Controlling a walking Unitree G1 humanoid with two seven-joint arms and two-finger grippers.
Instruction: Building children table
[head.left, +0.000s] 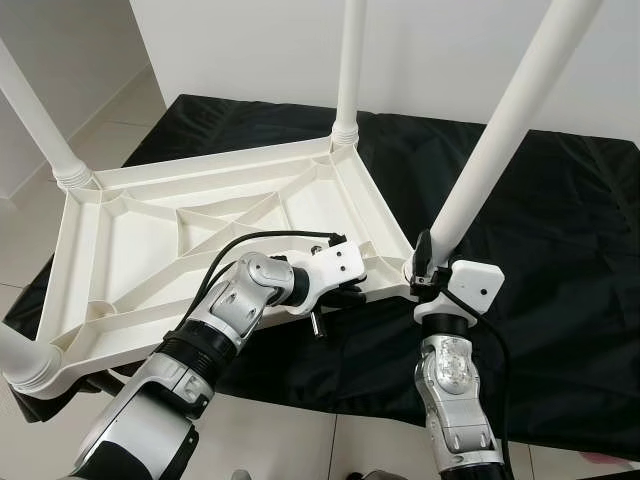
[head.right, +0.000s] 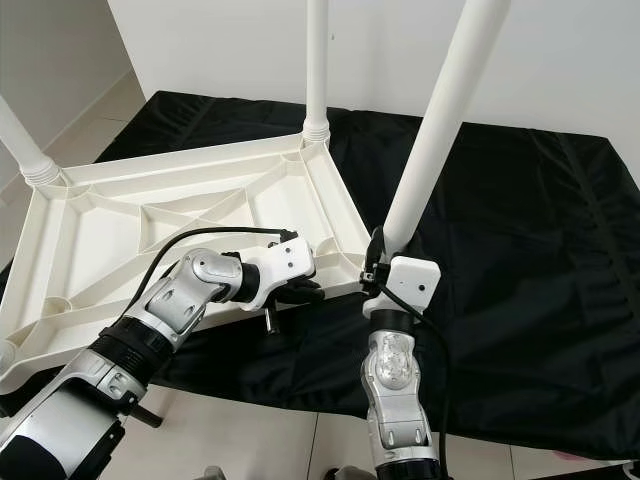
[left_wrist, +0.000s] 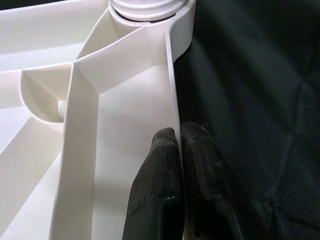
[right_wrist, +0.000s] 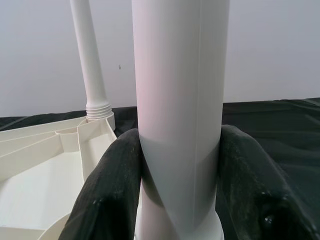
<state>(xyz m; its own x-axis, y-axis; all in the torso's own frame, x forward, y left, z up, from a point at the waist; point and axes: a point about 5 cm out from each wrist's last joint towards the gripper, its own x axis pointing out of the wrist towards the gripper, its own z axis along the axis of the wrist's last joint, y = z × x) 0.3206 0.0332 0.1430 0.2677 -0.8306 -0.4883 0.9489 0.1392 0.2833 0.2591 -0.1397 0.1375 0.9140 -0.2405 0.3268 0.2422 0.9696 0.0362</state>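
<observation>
A white plastic tabletop (head.left: 170, 250) lies upside down on a black cloth, its ribbed underside up. White legs stand in its corners: one at the far corner (head.left: 349, 70), one at the left (head.left: 35, 120), one at the near left (head.left: 15, 355). My right gripper (right_wrist: 180, 185) is shut on the near right leg (head.left: 500, 130) just above its socket. My left gripper (left_wrist: 179, 165) is shut on the tabletop's near edge wall (left_wrist: 172, 100), one finger inside and one outside, close to that corner socket (left_wrist: 147, 7).
The black cloth (head.left: 560, 250) covers the table under and to the right of the tabletop. Pale tiles (head.left: 300, 440) show at the front, and a white wall (head.left: 450, 50) stands behind. A cable (head.left: 250, 240) loops over my left wrist.
</observation>
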